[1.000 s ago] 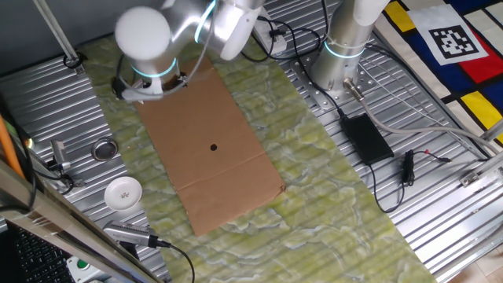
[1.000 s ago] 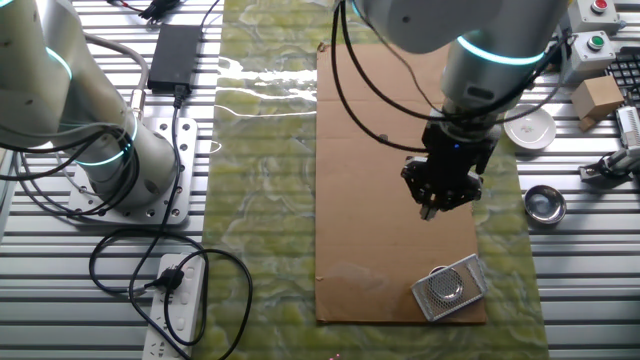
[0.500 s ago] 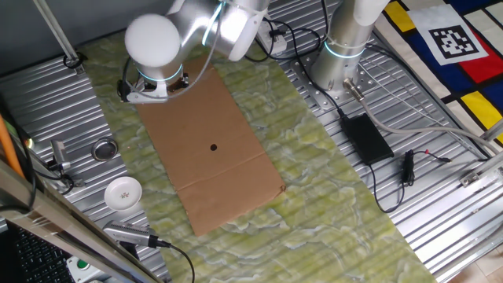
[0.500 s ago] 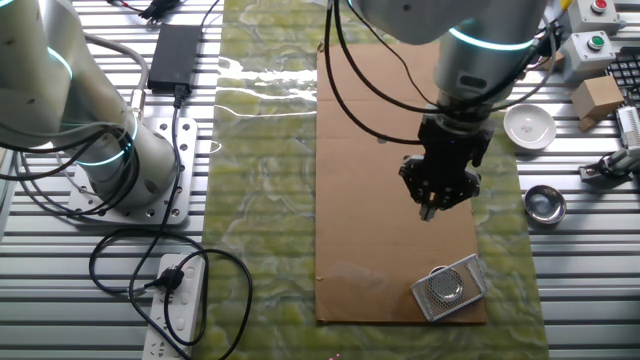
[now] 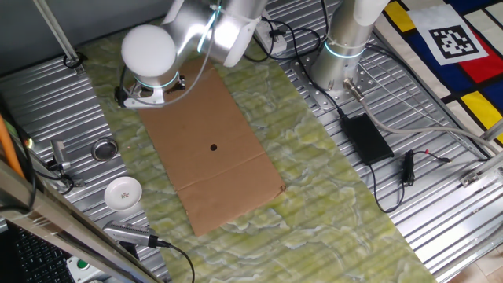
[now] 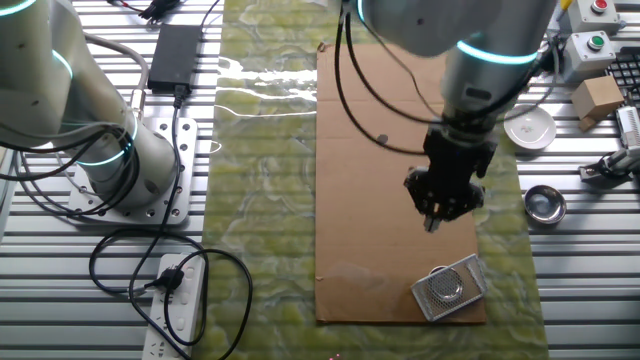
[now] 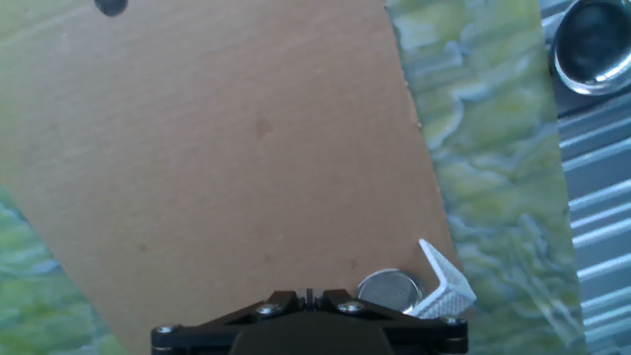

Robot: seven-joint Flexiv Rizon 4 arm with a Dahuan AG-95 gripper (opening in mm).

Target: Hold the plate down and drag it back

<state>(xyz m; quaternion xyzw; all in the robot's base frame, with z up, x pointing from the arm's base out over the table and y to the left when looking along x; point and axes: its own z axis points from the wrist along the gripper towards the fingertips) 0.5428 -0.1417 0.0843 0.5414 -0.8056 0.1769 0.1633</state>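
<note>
The plate is a small shiny grey metal disc at the near end of the brown cardboard sheet, touching a white folded piece. In the other fixed view the plate is behind that pale piece near the cardboard's corner. My gripper hangs above the cardboard, short of the plate and apart from it. In the hand view the gripper has its fingers pressed together with nothing between them, and the plate is just to its right. In the one fixed view the arm's wrist hides the gripper and the plate.
A thicker metal ring with a dark centre and a white patterned bowl sit on the ribbed metal table beside the green mat. A second arm's base, a power strip and cables stand left.
The arm has shifted slightly, and the gripper has moved a little toward the plate's end of the cardboard. The plate has not moved. The fingers have stayed shut.
</note>
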